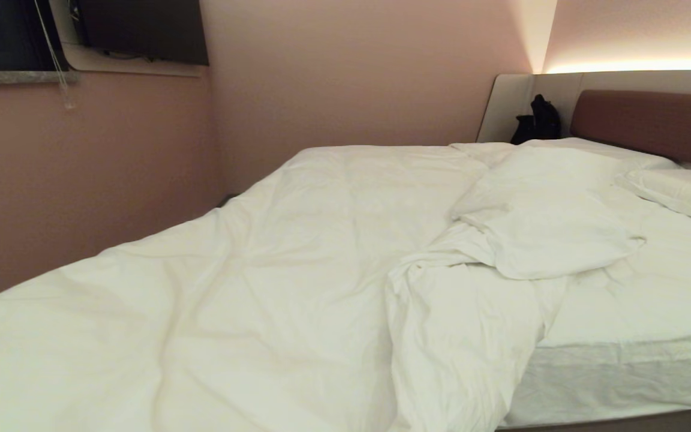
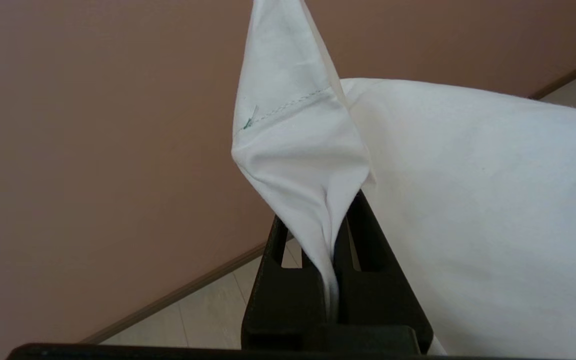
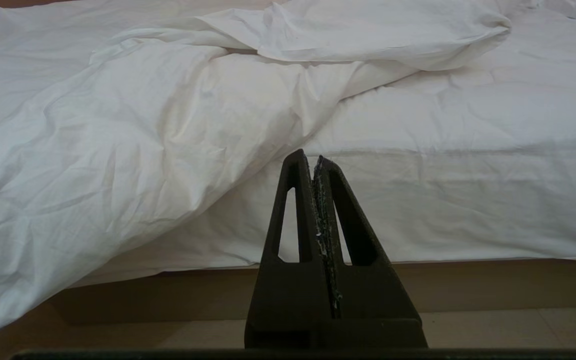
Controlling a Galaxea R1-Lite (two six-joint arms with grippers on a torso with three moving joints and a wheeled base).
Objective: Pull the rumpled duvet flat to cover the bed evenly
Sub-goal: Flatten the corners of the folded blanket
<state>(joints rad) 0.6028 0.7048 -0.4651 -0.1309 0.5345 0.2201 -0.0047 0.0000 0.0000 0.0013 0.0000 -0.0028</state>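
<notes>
Duvet [image 1: 261, 270]: runs off the head view's lower and left edges; its near edge unseen.
Bed [image 1: 621, 384]: base shows only as a strip at the lower right corner; foot end hidden under duvet.
Pillow [image 1: 681, 192]: cut by right edge.
Dark object [image 1: 537, 120] at the headboard's left end: too small to identify.

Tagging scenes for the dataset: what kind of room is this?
A bedroom, possibly a hotel room: a double bed with a rumpled white duvet, pillows against a padded headboard, and a wall-mounted screen.
</notes>
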